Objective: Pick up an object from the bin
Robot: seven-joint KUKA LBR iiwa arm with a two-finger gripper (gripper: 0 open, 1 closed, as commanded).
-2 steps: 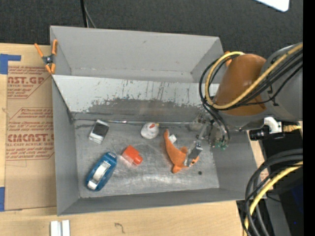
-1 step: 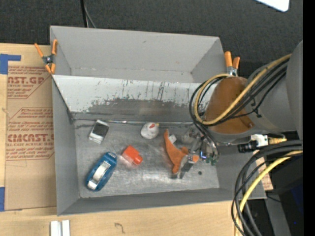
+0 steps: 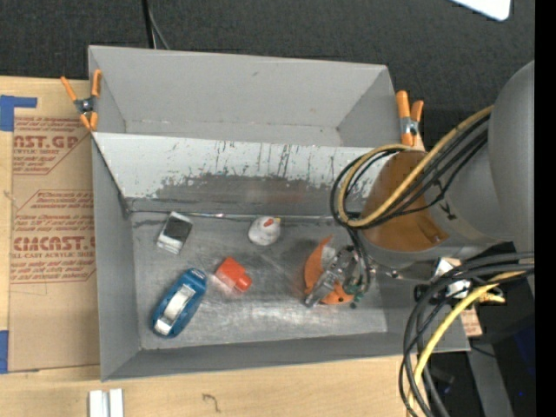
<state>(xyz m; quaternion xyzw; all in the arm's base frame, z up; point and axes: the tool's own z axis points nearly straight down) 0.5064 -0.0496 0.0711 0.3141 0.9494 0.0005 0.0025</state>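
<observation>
My gripper (image 3: 340, 281) is low in the bin's right front part, right on top of an orange rounded thing (image 3: 314, 266). That thing pokes out to the gripper's left and a bit below it, and the rest of it is hidden under the gripper. A small orange-red block (image 3: 233, 274) lies on the bin floor to the left. A small white thing with a red spot (image 3: 264, 229) sits further back, near the middle.
A blue and white tape dispenser (image 3: 179, 301) lies at the front left. A small grey and white box (image 3: 175, 232) lies at the back left. The arm with its cables comes in over the bin's right wall.
</observation>
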